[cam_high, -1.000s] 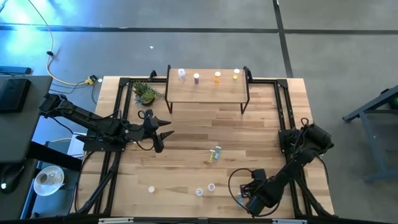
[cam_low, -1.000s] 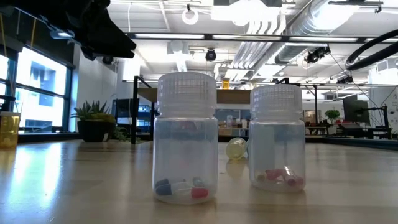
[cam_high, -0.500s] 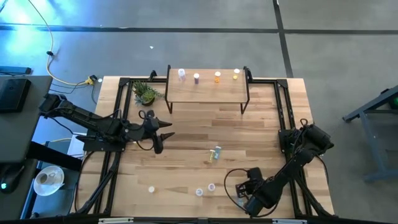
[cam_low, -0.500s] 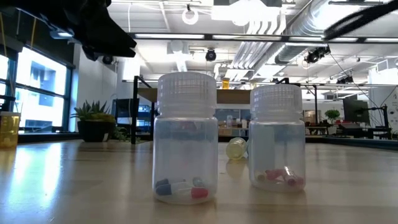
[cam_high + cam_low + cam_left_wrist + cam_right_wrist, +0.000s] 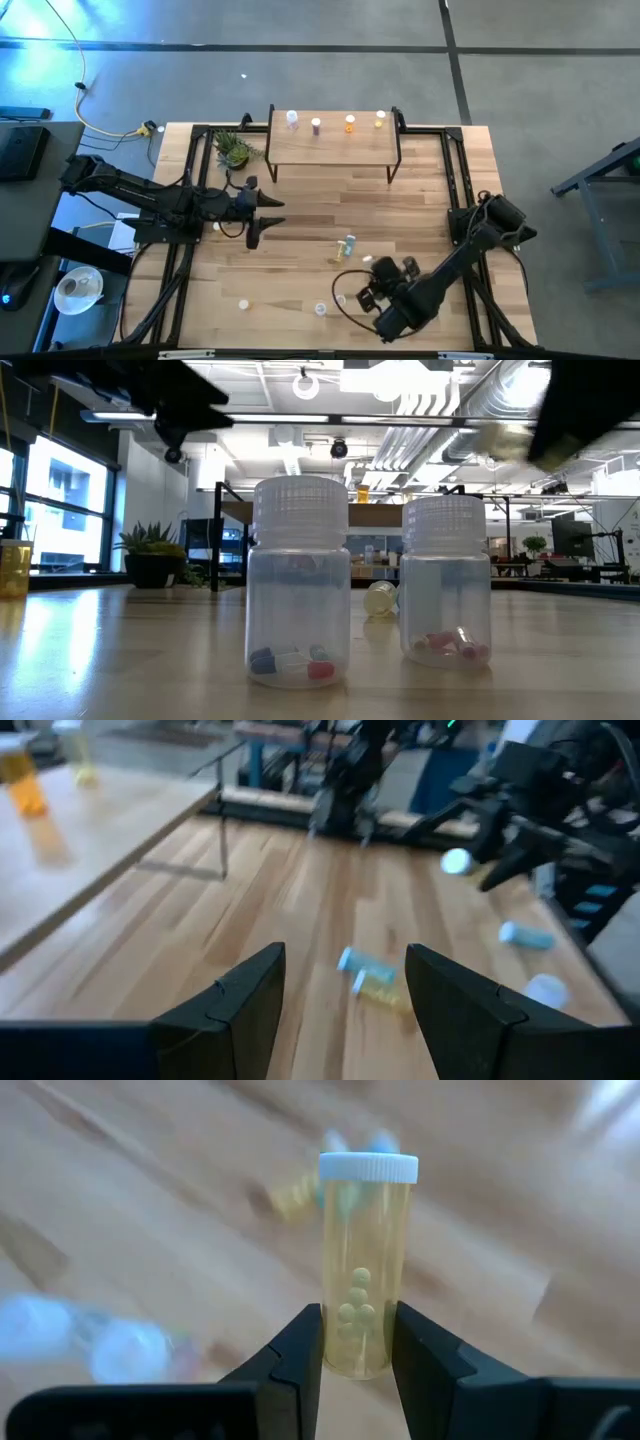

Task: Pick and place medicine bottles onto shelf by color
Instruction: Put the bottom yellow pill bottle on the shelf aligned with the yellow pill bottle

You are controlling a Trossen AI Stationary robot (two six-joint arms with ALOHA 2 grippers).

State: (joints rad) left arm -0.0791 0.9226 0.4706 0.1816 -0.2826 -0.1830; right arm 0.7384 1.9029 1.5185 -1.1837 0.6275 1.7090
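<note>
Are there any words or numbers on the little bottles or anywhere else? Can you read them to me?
No words or numbers can be read anywhere.
The yellow bottle held in the right tool: no label on the side that shows.
The two clear bottles up close in the low view: plain, no print.
The bottles on the shelf: too small to tell.
The room behind: any signs are too far off to read.

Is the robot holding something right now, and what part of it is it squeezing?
Yes. The right tool pinches a clear yellowish white-capped pill bottle by its lower body, near the base, cap away from the tool. The left tool is open and empty.
</note>
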